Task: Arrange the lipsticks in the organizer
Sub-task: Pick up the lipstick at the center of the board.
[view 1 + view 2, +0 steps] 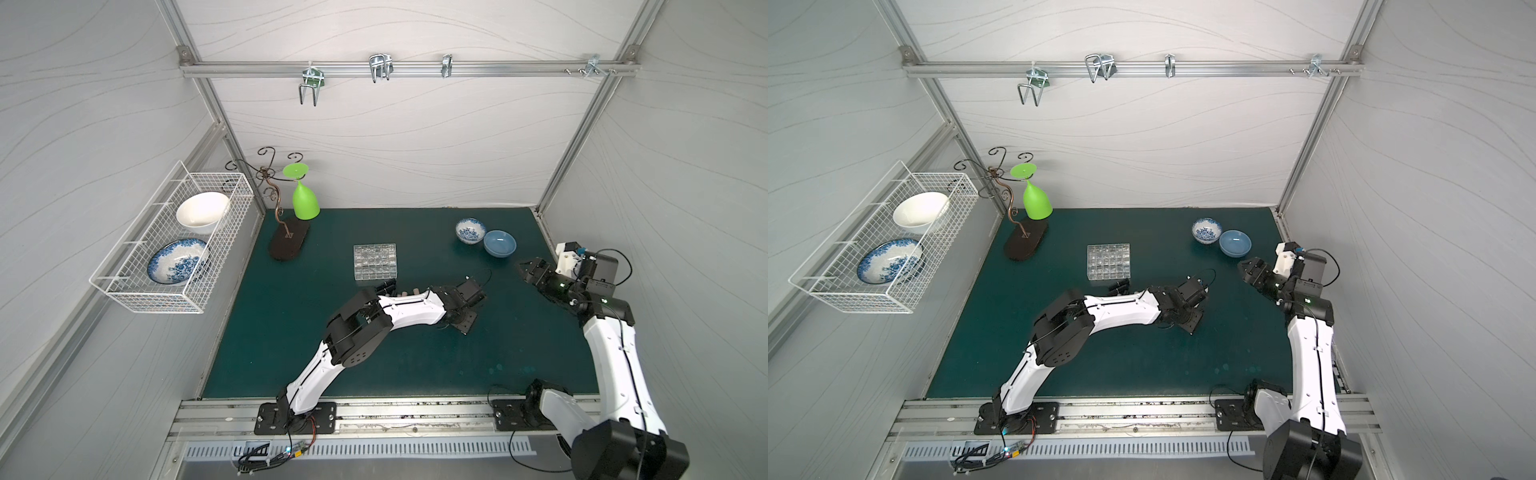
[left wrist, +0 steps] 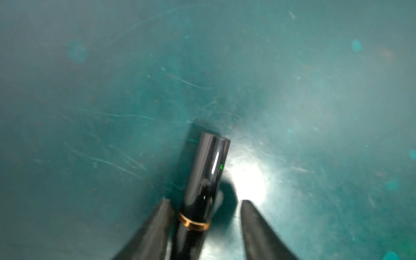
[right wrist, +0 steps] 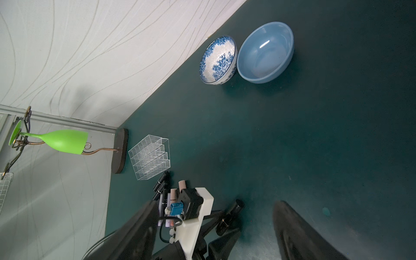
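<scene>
Left claw (image 2: 205, 200) points down at the green surface (image 2: 90, 90), its fingers parted around a glossy black lipstick (image 2: 207, 171) with a gold band. One finger sits against the tube, the other stands clear of it. More lipsticks (image 3: 162, 182), black and pink, lie clustered just beside the clear organizer (image 1: 375, 261) in mid-surface. Right claw (image 1: 525, 268) hangs wide open, holding nothing, near a blue bowl (image 1: 499, 243).

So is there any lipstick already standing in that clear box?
No, every cell of the organizer looks empty, and the lipsticks lie on the green mat beside it.
</scene>
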You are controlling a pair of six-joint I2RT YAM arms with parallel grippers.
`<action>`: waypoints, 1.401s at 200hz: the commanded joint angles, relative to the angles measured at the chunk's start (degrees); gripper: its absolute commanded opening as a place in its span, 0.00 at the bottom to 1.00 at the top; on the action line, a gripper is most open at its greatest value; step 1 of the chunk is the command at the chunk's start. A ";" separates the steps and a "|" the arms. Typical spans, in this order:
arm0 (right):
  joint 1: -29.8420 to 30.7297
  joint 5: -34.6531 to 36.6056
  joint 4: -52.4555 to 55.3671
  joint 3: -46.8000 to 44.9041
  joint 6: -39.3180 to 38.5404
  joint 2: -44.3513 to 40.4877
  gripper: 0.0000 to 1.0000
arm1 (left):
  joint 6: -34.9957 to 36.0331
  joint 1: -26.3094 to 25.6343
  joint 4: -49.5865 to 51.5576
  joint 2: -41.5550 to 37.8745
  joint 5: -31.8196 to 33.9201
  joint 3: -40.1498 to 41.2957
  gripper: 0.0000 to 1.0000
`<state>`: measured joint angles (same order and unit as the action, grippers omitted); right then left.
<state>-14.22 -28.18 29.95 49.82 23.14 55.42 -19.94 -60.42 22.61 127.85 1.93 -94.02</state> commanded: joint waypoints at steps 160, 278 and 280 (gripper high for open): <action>19.65 -16.85 3.24 9.92 -7.11 10.27 0.90 | 1.07 5.47 -3.65 -34.14 -6.62 22.72 0.12; 38.46 -27.73 -9.33 11.22 -6.86 12.96 0.75 | -13.40 21.83 -30.28 -57.43 -49.09 43.45 0.12; 38.63 -27.65 -9.53 11.12 -6.78 13.14 0.75 | -13.62 21.84 -30.57 -57.45 -49.36 43.54 0.12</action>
<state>22.06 -55.55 23.90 60.27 16.88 66.54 -29.85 -38.92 2.37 72.64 -38.46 -50.41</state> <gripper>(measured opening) 0.762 0.257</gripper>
